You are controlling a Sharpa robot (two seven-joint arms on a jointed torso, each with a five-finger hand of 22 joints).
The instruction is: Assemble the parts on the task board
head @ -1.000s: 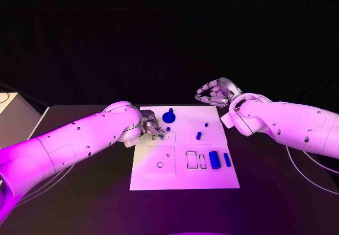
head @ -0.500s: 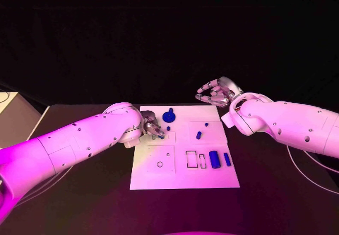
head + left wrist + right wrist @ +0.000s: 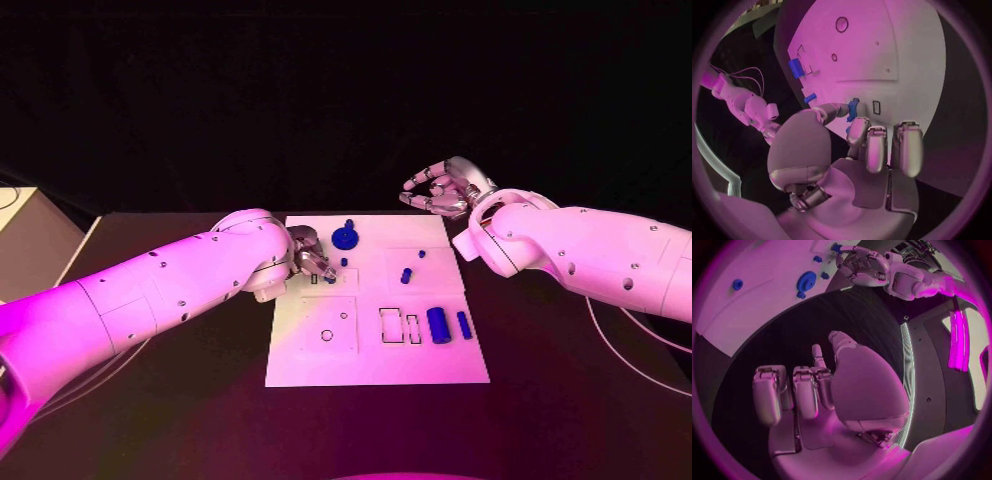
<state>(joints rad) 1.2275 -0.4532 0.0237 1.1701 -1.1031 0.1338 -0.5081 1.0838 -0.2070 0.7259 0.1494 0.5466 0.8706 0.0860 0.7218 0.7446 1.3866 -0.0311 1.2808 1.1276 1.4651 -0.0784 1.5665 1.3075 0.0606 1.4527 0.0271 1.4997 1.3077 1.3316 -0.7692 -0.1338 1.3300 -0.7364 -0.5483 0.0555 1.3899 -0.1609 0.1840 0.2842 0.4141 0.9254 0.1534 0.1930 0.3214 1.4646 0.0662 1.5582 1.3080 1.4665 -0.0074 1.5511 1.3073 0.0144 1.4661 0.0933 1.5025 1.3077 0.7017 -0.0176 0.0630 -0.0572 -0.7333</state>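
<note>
- Near edge of task board [image 3: 378,368]: bare white plate. Looks rigid and flat on black table [image 3: 173,420]. No need to hold it, judging by how it lies.
- Mid-board, R side: two blue parts lying flat: thick block [image 3: 437,326] next to an outlined slot, thin bar [image 3: 463,325] just beside it. Judged: small, stiff plastic, light, smooth, so prob. slippery. Best taken across the short sides w/ a fingertip pinch, not a full-hand wrap.
- Mid-board, L side: small round hole [image 3: 326,336], nothing in it.
- Further up, centre: short blue peg [image 3: 405,276], smaller blue bit [image 3: 421,256] beyond it. Tiny, so easy to knock or drop; pinch at mid-length.
- L hand [image 3: 309,258] over board's L edge. L wrist view: thumb and a fingertip [image 3: 856,125] pinch a small blue piece [image 3: 852,109] just above the board, near a small rectangular slot [image 3: 876,107]. Other fingers side by side, curled short. Piece looks light and rigid. Grip is at its end, so it could twist when pressed in; judged only.
- Far part of board: blue round part [image 3: 346,238] w/ small knob at its far edge, lying flat. Broad disc; knob is the obvious hold, prob. thin.
- R hand [image 3: 440,192] beyond board's far R corner, off the plate, raised. Fingers curled in loosely, holds nothing. Same in R wrist view [image 3: 811,390].
</note>
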